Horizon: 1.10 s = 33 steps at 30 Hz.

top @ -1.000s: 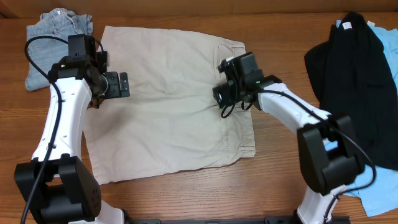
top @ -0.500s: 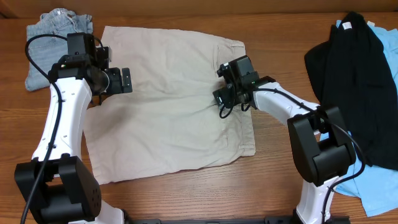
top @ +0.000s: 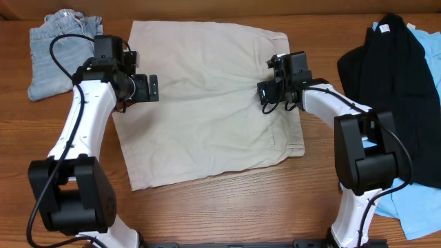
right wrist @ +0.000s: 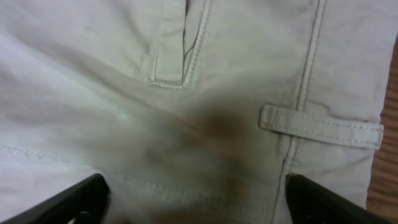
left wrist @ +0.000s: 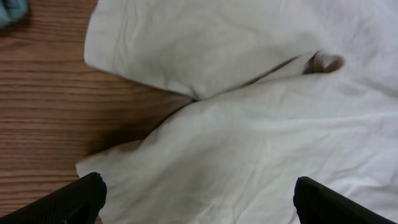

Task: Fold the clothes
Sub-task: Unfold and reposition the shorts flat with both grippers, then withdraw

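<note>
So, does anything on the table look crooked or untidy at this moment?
The shorts lie crooked, edges slanting against the table edge, with creases across the middle between the left gripper and the right gripper. The denim garment at far left is crumpled; the black garment lies heaped on a blue one.

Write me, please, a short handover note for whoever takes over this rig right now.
Left pincer: open, holding nothing, over the leg-hem side of the khaki shorts.
Right pincer: open, holding nothing, over the waistband side.
The shorts lie spread flat mid-table. Denim garment at back left; black garment on sky-blue garment at right.
Done: shorts laid out.
Left: no fold made yet.
</note>
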Tool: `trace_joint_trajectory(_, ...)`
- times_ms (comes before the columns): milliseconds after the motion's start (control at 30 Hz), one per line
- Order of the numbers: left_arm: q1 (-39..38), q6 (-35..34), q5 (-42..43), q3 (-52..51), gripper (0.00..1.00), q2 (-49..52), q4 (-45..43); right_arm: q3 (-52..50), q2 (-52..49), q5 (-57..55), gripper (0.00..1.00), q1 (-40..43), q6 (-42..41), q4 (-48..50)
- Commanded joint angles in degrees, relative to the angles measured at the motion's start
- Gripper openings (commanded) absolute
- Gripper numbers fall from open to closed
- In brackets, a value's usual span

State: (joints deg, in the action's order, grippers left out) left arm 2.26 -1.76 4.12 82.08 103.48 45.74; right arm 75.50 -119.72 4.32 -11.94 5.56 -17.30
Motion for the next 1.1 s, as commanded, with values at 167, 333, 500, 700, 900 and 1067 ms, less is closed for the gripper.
trace_joint_trajectory(167,-0.3,-5.9,0.6,10.4,1.00,0.5,10.8,19.8,-1.2,1.6,1.00,1.0,-7.0,-21.8)
trace_joint_trajectory(333,-0.4,-17.0,0.7,26.3,1.00,0.5,31.1,41.4,2.1,5.0,1.00,1.0,-7.3,-44.3)
trace_joint_trajectory(500,-1.1,-18.0,0.4,36.2,1.00,-2.0,43.1,58.3,5.8,9.9,1.00,1.0,-7.4,-61.7)
trace_joint_trajectory(700,-2.5,-19.2,-0.1,36.2,1.00,-13.0,46.3,62.7,12.8,10.3,1.00,1.1,-10.2,-69.3)
trace_joint_trajectory(900,-6.3,-24.4,-6.9,33.7,0.99,-24.0,49.2,62.7,16.1,10.0,1.00,1.1,-15.7,-75.5)
trace_joint_trajectory(1067,-7.2,-32.6,-11.6,25.2,1.00,-31.4,49.4,61.5,16.4,6.4,0.99,1.0,-18.9,-79.8)
